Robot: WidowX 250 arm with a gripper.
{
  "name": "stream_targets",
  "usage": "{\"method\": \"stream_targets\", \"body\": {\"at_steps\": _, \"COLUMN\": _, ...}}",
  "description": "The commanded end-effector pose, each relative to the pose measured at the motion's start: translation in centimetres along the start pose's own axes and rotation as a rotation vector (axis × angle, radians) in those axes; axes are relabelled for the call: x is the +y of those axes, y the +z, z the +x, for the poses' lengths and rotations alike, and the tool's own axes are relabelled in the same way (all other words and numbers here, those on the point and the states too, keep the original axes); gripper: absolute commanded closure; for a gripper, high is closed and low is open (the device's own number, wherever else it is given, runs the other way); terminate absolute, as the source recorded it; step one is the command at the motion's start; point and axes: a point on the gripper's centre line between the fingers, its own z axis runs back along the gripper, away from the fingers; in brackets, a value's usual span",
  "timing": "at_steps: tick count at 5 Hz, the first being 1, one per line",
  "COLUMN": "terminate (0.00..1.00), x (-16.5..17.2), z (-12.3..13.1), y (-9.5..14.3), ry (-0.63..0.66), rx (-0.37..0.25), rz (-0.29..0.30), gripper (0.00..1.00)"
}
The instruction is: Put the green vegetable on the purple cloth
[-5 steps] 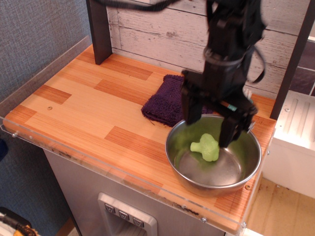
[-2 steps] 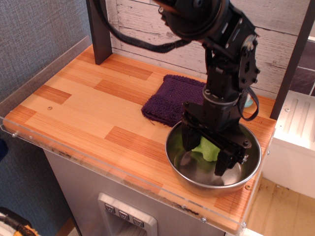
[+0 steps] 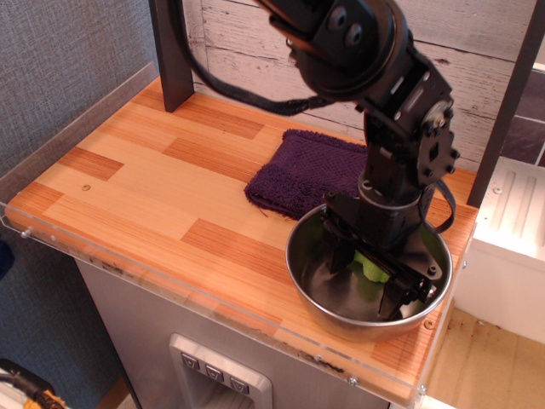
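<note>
The black robot arm enters from the top of the view and bends steeply downward over the right end of the desk. Its wrist points down into the steel bowl, with the gripper lowered inside the bowl, close to the bowl floor.

The two fingers stand apart, one toward the left wall of the bowl and one toward the near right rim. The green vegetable lies between them; only a small patch of light green is visible, the rest being hidden by the gripper body. Whether the fingers touch the vegetable cannot be told, and no grip is evident.

The steel bowl sits at the front right corner of the desk, its rim near the front edge. It contains the green vegetable and the gripper; nothing else can be seen in it.

The purple cloth lies flat near the back edge of the desk, behind and to the left of the bowl. Its near right corner reaches the bowl's far rim; whether the two touch cannot be told. Part of its right side is hidden by the arm. Its visible surface carries no object.
</note>
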Motion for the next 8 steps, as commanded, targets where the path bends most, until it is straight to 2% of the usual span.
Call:
{"method": "stream_targets", "body": {"at_steps": 1, "terminate": 0.0, "x": -0.1, "z": 0.1, "y": -0.4, "ry": 0.023, "rx": -0.03, "rz": -0.009, "gripper": 1.0}}
{"method": "stream_targets", "body": {"at_steps": 3, "terminate": 0.0, "x": 0.1, "z": 0.8, "y": 0.7, "ry": 0.002, "rx": -0.048, "rz": -0.038, "gripper": 1.0}}
{"method": "stream_targets", "body": {"at_steps": 4, "terminate": 0.0, "x": 0.8, "z": 1.0, "y": 2.8, "ry": 0.002, "rx": -0.09, "rz": -0.059, "gripper": 1.0}}
{"method": "stream_targets", "body": {"at_steps": 5, "terminate": 0.0, "x": 1.8, "z": 1.3, "y": 6.3, "ry": 0.021, "rx": -0.181, "rz": -0.062, "gripper": 1.0}}
{"method": "stream_targets", "body": {"at_steps": 6, "terminate": 0.0, "x": 2.7, "z": 1.9, "y": 7.8, "ry": 0.047, "rx": -0.223, "rz": -0.089, "gripper": 1.0}}
{"method": "stream_targets", "body": {"at_steps": 7, "terminate": 0.0, "x": 2.2, "z": 2.8, "y": 6.5, "ry": 0.021, "rx": -0.177, "rz": -0.111, "gripper": 0.0}}
{"method": "stream_targets", "body": {"at_steps": 8, "terminate": 0.0, "x": 1.2, "z": 2.8, "y": 5.2, "ry": 0.001, "rx": -0.126, "rz": -0.111, "gripper": 0.0}}
